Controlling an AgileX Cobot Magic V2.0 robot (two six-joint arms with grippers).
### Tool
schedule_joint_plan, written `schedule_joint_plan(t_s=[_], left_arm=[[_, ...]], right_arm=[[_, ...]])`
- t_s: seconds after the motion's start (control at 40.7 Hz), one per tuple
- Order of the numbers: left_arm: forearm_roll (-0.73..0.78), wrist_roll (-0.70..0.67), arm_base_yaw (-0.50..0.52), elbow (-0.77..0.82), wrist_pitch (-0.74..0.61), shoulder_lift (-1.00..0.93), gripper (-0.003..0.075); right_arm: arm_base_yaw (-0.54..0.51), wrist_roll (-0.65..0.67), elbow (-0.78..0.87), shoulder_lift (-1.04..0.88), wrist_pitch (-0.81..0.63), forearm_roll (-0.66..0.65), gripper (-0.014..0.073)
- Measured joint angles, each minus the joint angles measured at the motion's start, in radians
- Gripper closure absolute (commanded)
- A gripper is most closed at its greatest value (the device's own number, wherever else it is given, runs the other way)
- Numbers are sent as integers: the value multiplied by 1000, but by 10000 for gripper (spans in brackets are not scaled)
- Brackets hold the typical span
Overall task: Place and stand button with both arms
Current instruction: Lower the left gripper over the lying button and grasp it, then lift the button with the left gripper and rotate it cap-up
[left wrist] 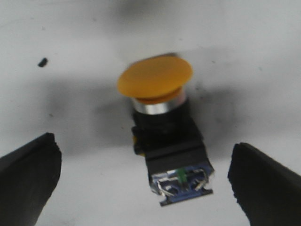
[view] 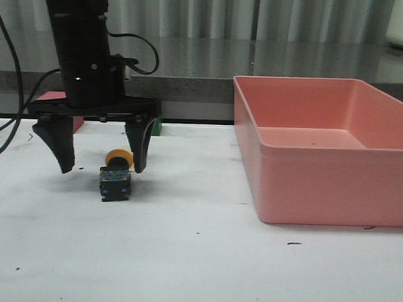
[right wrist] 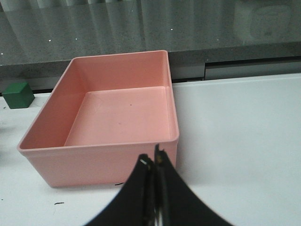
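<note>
The button [view: 115, 176] lies on its side on the white table, its yellow cap [view: 118, 158] pointing away from the camera and its bluish clear bottom facing front. My left gripper [view: 100, 166] hangs open just above it, one finger on each side, touching nothing. In the left wrist view the button [left wrist: 164, 132] lies between the wide-apart fingers [left wrist: 28, 179], nearer to one of them. My right gripper [right wrist: 153, 162] is shut with nothing in it, in front of the pink bin; the front view does not show it.
A large empty pink bin [view: 362, 180] stands on the table's right side, seen also in the right wrist view as a bin [right wrist: 101, 160]. A green cube [right wrist: 18, 95] sits at the table's back edge. A grey counter runs behind the table.
</note>
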Motion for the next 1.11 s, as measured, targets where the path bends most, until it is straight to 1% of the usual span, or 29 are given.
schedule_joint_plan(t_s=[0.147,0.688,0.762,0.787,0.86,0.934,0.959,1.032,1.106], left_arm=[[-19,-2,28,-27,2,35,29],[-37,-4,28,-48,13,72,29],[-37,-4,28,-51,13,72,46],[-37,-4,28,-51,13,72,62],[-37,-4,28,-51,17,73,150],[-36,-4,28,-51,19,73,285],[-36,-4,28,-51,21,74,344],[-36,-4,28,-53,23,78,489],[-36,-6,28,-58,29,80,604]], right_arm=[[0,0,0,0,0,0,655],[0,-2,0,0,0,0,655],[0,-2,0,0,0,0,655],[0,-2,0,0,0,0,655],[0,-2,0,0,0,0,655],[0,-2,0,0,0,0,655],[0,-2,0,0,0,0,655],[0,-2,0,0,0,0,655],[0,-2,0,0,0,0,655]])
